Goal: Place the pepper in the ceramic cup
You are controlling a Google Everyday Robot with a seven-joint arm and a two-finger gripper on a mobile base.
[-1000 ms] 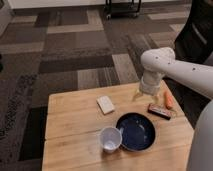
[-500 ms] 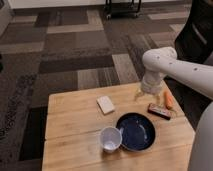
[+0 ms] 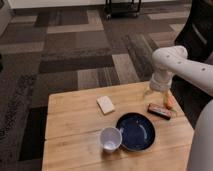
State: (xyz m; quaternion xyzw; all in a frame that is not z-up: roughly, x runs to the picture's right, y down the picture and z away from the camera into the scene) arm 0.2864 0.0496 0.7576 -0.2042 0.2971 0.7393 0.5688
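Risk sits at the pickup: the gripper [image 3: 159, 93], jaws wide and empty, hangs well above the pepper [image 3: 170, 101] near the counter's [image 3: 75, 122] right edge (dark bar [image 3: 159, 111] alongside). A clumsy close could roll it off, far from the ceramic cup [image 3: 110, 138].

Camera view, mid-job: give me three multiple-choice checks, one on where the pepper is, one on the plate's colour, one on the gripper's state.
1. Where is the pepper?
A. In the ceramic cup
B. On the table, beside the dark bar
C. On the plate

2. What colour is the plate?
A. Dark blue
B. Red
C. Yellow

3. How is the gripper?
A. Shut on the pepper
B. Open, high over the table near the pepper
C. Shut on the ceramic cup

Answers: B, the pepper lies on the wood by the bar; A, the plate is dark blue; B, the gripper holds nothing.
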